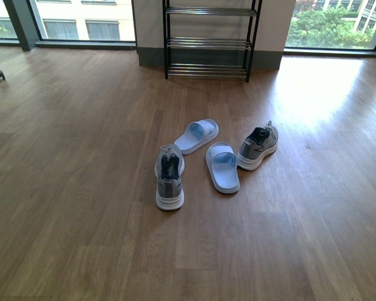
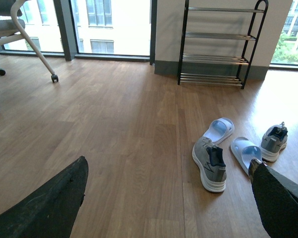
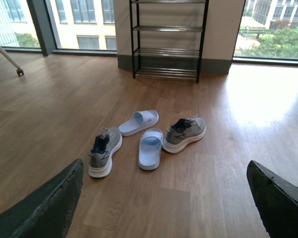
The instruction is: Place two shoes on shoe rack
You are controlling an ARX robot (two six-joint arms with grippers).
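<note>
Two grey knit sneakers with white soles lie on the wood floor. The left shoe [image 1: 169, 177] has its heel toward me; the right shoe [image 1: 259, 145] lies angled at the right. Both also show in the left wrist view [image 2: 210, 162] [image 2: 274, 142] and the right wrist view [image 3: 104, 150] [image 3: 185, 133]. The black-framed shoe rack [image 1: 208, 44] with chrome bars stands at the far wall and holds nothing; it also shows in the wrist views [image 2: 216, 42] [image 3: 167, 39]. My left gripper [image 2: 169, 198] and right gripper [image 3: 164, 198] are open, empty and well short of the shoes. Neither arm shows in the front view.
Two pale blue slides [image 1: 197, 135] [image 1: 222, 166] lie between the sneakers. A wheeled chair base [image 2: 10, 34] stands at the far left. Large windows line the far wall on both sides of the rack.
</note>
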